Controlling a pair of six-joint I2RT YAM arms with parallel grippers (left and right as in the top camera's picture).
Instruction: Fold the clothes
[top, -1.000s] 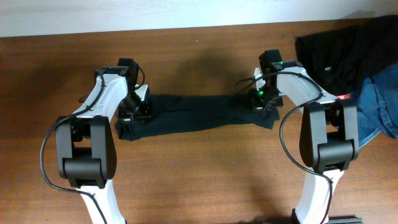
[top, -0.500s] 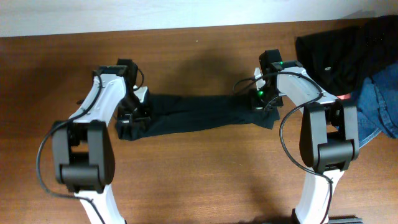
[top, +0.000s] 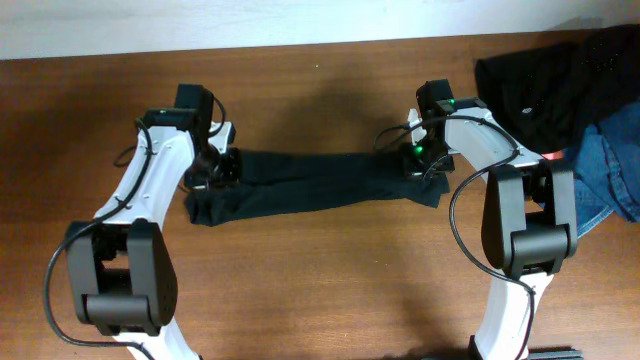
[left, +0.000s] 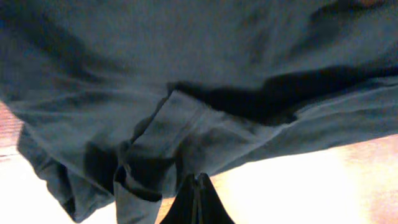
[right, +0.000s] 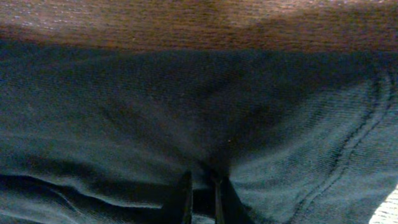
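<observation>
The clothes, a black T-shirt (top: 320, 182), lie gathered into a long band across the middle of the table. My left gripper (top: 214, 168) is at the band's left end. In the left wrist view its fingers (left: 198, 193) are shut tight, their tips raised above the shirt's (left: 205, 81) lower edge; no cloth shows between them. My right gripper (top: 421, 160) is at the band's right end. There the fingers (right: 185, 198) stand a narrow slit apart, pressed into the dark fabric (right: 186, 112), with a fold of it between them.
A heap of black cloth (top: 545, 75) and blue denim (top: 612, 165) lies at the table's back right corner, close to my right arm. Bare brown wood (top: 320, 290) stretches in front of the shirt. The table's far edge meets a pale wall (top: 200, 25).
My left arm has swung outward to the left, and its gripper has risen slightly at the shirt's end. The shirt and the right arm have stayed put.
</observation>
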